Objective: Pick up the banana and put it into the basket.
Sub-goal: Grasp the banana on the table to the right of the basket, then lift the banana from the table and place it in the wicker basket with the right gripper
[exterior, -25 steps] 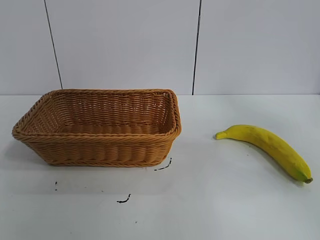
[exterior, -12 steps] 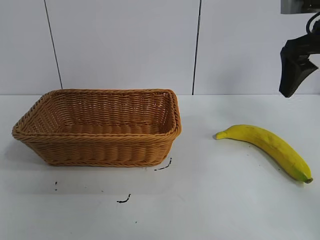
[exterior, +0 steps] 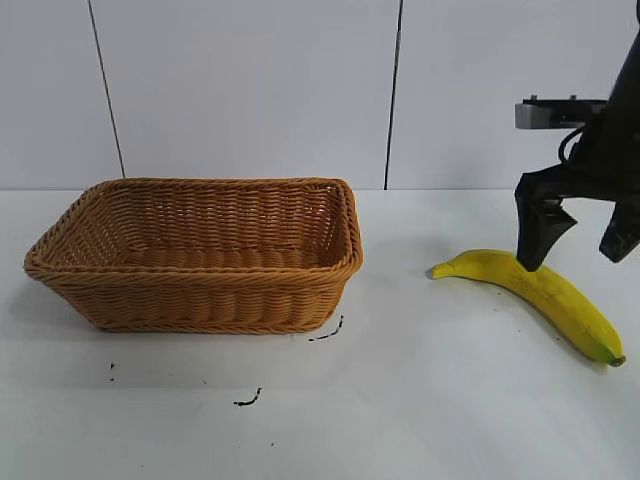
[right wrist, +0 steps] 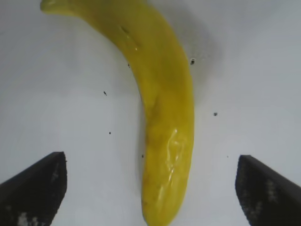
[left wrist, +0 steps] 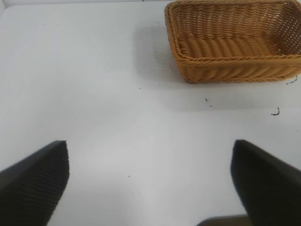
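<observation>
The right gripper (exterior: 578,243), fingers (exterior: 538,228) spread wide and holding nothing, hangs over the banana (exterior: 540,292) lying on the white table (exterior: 420,400), right of the wicker basket (exterior: 200,255). The left gripper (left wrist: 150,181), also wide open, hovers apart.

The right gripper (exterior: 578,250), absent from the exterior view a second ago and high at the upper right corner half a second ago, has dropped to hang just over the banana (exterior: 545,297), its fingers (exterior: 535,235) spread wide on either side of the fruit.
</observation>
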Controlling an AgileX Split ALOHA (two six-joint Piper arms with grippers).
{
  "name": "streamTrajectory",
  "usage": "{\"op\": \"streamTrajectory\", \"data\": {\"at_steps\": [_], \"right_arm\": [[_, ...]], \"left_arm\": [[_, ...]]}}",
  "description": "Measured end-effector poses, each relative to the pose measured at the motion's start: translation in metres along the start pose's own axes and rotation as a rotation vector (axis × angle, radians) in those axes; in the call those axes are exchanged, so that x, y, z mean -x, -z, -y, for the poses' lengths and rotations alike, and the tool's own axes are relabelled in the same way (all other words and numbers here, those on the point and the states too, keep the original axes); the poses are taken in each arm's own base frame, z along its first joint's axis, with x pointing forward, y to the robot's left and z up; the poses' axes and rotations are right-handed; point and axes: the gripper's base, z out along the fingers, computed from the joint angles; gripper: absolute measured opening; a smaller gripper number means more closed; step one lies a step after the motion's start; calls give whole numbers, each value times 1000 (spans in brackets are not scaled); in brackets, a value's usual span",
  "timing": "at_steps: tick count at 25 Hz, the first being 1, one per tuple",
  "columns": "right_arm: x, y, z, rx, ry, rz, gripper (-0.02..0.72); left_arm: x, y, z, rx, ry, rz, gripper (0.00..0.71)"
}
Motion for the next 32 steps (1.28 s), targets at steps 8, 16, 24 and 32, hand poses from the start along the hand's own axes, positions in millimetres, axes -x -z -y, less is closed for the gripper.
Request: {"op": "streamTrajectory", "data": {"at_steps": [8,16,24,32], "right_arm": [[-3,-20,1,7,-13,-37,645],[3,-20,4,-9,-44,-28,335],[20,4,12,-66,-50,-67,292],[58,86,-5,-91,3,47,292]], "left_arm": [[0,0,0,0,0,0,693],[0,0,0,0,0,0,693],[0,0,0,0,0,0,693],[0,0,0,0,0,0,693]]}}
